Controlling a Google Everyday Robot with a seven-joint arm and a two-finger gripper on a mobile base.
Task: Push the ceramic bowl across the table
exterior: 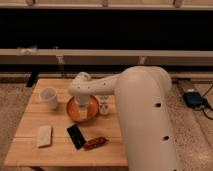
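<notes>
The orange ceramic bowl (pixel 75 112) with its darker rim sits near the middle of the light wooden table (pixel 30 117). My white arm reaches in from the right and bends down over the bowl. The gripper (pixel 82 105) points down into or onto the bowl and covers part of its far side. A small translucent white cup (pixel 49 96) stands to the left of the bowl, apart from it.
A small white object (pixel 104 107) stands just right of the bowl. A black phone (pixel 76 136), a reddish-brown oblong item (pixel 95 143) and a pale flat bar (pixel 44 136) lie near the table's front edge. A rail and dark window run behind.
</notes>
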